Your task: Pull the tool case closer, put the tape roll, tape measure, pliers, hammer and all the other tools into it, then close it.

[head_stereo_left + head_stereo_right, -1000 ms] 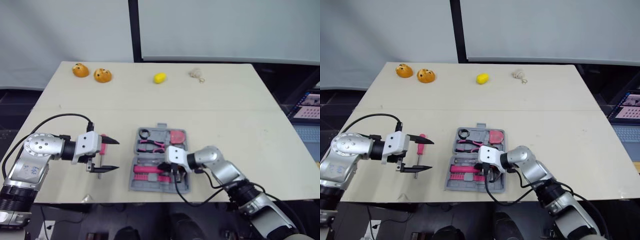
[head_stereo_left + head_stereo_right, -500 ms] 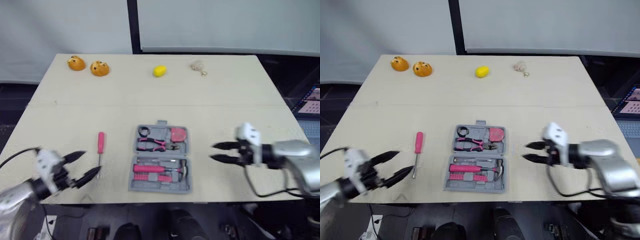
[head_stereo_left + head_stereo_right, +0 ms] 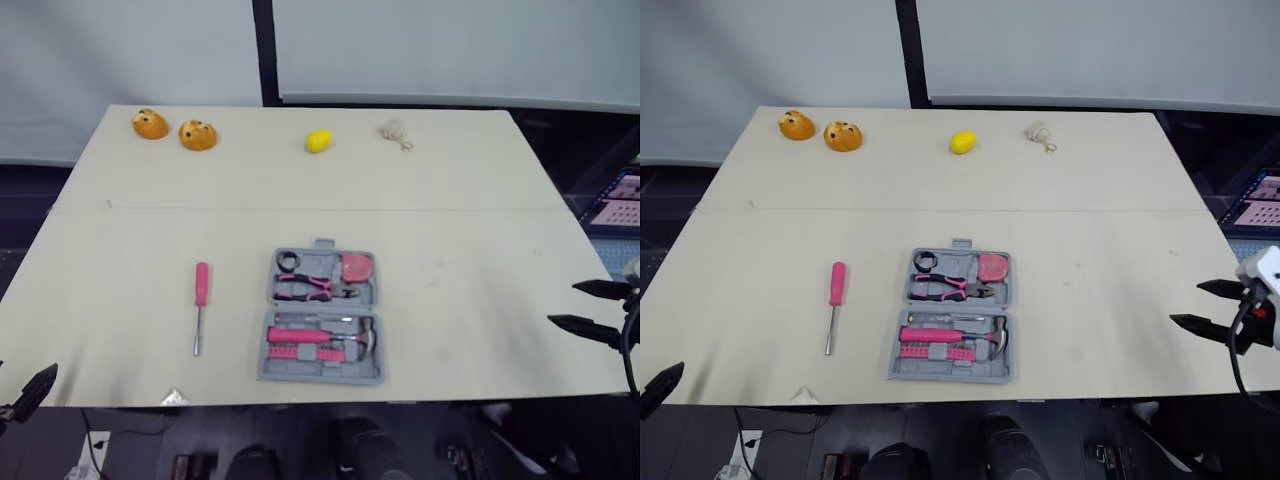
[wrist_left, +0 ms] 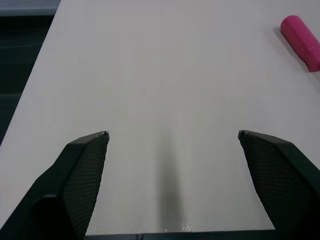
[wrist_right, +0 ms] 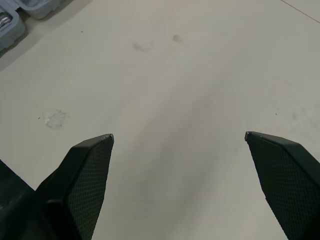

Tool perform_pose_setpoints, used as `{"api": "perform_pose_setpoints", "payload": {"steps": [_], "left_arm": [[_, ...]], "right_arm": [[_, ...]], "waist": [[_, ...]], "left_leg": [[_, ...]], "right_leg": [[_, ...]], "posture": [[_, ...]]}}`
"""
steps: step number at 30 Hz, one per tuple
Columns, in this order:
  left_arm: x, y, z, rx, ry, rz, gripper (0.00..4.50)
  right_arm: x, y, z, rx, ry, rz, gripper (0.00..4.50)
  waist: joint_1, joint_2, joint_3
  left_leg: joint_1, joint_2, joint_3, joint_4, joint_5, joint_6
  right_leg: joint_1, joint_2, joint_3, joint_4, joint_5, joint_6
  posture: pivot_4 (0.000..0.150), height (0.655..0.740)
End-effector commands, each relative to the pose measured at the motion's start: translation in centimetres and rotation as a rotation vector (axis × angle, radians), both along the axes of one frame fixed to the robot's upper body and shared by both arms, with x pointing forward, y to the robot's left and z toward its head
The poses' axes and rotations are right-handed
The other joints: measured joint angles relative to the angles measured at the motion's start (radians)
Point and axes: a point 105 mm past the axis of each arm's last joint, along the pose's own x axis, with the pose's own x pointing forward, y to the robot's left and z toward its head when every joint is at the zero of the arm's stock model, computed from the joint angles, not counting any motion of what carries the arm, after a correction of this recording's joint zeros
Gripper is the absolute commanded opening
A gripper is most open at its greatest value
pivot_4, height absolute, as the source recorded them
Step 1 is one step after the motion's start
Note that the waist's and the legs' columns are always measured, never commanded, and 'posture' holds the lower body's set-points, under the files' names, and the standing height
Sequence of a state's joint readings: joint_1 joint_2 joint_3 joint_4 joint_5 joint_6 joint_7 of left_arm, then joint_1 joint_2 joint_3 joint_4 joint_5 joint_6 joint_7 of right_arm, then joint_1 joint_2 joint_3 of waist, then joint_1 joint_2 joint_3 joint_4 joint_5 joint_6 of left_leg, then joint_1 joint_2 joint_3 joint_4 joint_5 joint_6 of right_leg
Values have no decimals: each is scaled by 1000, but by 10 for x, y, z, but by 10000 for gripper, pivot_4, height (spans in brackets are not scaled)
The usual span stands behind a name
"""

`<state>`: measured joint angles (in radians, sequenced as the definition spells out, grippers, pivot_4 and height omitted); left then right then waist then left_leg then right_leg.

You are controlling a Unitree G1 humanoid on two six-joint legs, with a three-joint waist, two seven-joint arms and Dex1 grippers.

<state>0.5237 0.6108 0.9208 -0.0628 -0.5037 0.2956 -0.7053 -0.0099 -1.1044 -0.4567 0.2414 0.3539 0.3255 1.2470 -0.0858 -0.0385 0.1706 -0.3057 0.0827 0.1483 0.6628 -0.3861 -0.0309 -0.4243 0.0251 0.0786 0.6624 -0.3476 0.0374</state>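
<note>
The grey moulded-plastic tool case [image 3: 320, 317] lies open and flat near the front edge of the pale, matte bench [image 3: 470, 230], around the middle of its width. In the far half sit a small black tape roll [image 3: 288, 261], a rounded pink tape measure [image 3: 355, 267] and pink-handled pliers [image 3: 305, 288]. The near half carries a hammer [image 3: 345, 338] with a pink grip and a steel head, plus a row of small pink pieces too fine to make out.

Out on the bare bench, to the case's left and well apart from it, a screwdriver [image 3: 200, 305] lies with its faceted pink handle pointing away and its thin metal shaft towards the front edge.

The left pincer [image 4: 172, 134] hangs off the front left corner, spread wide with nothing in it; its black fingers [image 4: 85, 170] are wedge-shaped with finely dimpled pads. The right pincer [image 3: 1188, 303] sits at the bench's right edge, also gaping wide and empty, well apart from the case.

Along the far edge there are two round orange buns [image 3: 150, 124] with dark spots, a smooth yellow lemon [image 3: 318, 141] and a small pale knobbly lump [image 3: 395, 131].
</note>
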Motion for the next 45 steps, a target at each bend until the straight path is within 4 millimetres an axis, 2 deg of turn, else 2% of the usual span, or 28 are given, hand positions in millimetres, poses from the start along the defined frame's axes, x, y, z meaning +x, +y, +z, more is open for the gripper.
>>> {"api": "perform_pose_setpoints", "payload": {"steps": [1,3,6,12,15,18,25,30,35,45], "left_arm": [[6,2,7,29,-13,3,45000],[15,-6,9,26,-26,-14,45000],[32,-32,14,17,-54,-95,45000],[60,-74,20,-19,-64,-147,45000],[77,-96,18,-80,-44,-137,45000],[88,-114,16,-84,-21,-146,45000],[105,-126,9,-132,21,-76,45000],[120,-141,-2,-165,67,-42,45000],[144,-155,-17,-169,107,-9,45000],[167,-157,-34,-141,150,28,45000]], "right_arm": [[4,7,15,-2,-86,10,44447],[7,18,19,22,-108,32,44447],[11,42,28,79,-140,84,44447],[10,92,42,155,-149,215,44447],[7,129,51,191,-158,331,44447],[1,154,57,219,-162,403,44447],[-8,175,54,236,-142,474,44447],[-12,192,54,264,-137,546,44447],[-20,217,51,289,-121,666,44447],[-23,228,47,302,-109,717,44447]], "waist": [[0,0,0],[0,2,1],[0,2,2],[2,4,2],[2,4,3],[3,4,3],[6,4,3],[7,4,3],[9,4,3],[12,4,3]], "left_leg": [[0,0,0,0,0,0],[0,0,0,0,0,0],[0,0,0,0,0,0],[-1,0,-1,0,0,-1],[-2,0,-1,0,0,-1],[-2,0,-1,1,0,-1],[-3,0,-1,3,0,-1],[-3,0,-1,5,1,-1],[-3,0,-1,7,1,-2],[-7,0,-1,19,1,-2]], "right_leg": [[0,0,0,0,0,0],[0,0,0,0,0,0],[0,0,0,0,0,0],[0,0,0,0,1,1],[0,0,0,0,1,2],[-1,0,0,1,1,2],[-1,0,0,0,1,2],[-1,0,0,2,2,3],[-1,0,0,5,2,3],[-3,0,1,13,2,3]], "posture": [[1500,7400],[1500,7400],[1500,7400],[1500,7400],[1500,7400],[1500,7400],[1500,7400],[1500,7400],[1500,7400],[1500,7400]]}}
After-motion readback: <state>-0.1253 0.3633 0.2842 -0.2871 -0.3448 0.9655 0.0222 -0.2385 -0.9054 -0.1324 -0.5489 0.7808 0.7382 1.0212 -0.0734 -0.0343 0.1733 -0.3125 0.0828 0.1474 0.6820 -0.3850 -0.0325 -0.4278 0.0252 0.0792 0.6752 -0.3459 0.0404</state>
